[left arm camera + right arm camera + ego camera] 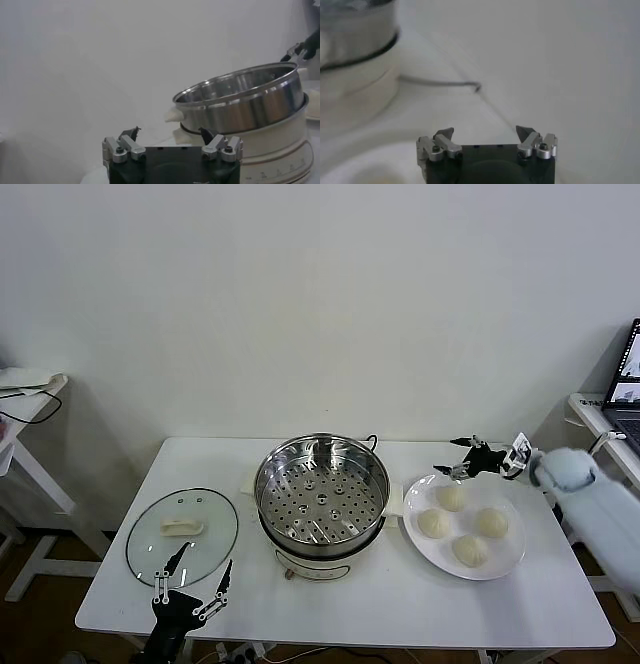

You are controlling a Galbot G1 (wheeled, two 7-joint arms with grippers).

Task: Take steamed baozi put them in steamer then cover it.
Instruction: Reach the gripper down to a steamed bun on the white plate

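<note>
Several cream-white baozi [434,523] lie on a white plate [510,562] at the table's right. The steel steamer [321,492] with its perforated tray stands open on a white base in the middle; it also shows in the left wrist view [245,102]. The glass cover [182,535] with a white handle lies flat at the left. My right gripper [459,457] is open and empty, hovering above the plate's far edge near the back baozi. My left gripper [205,569] is open and empty at the table's front edge, over the cover's near rim.
The steamer's black cord [440,83] runs across the table behind the pot. A laptop [626,374] sits on a side table at the far right. A white side table [30,399] stands at the far left.
</note>
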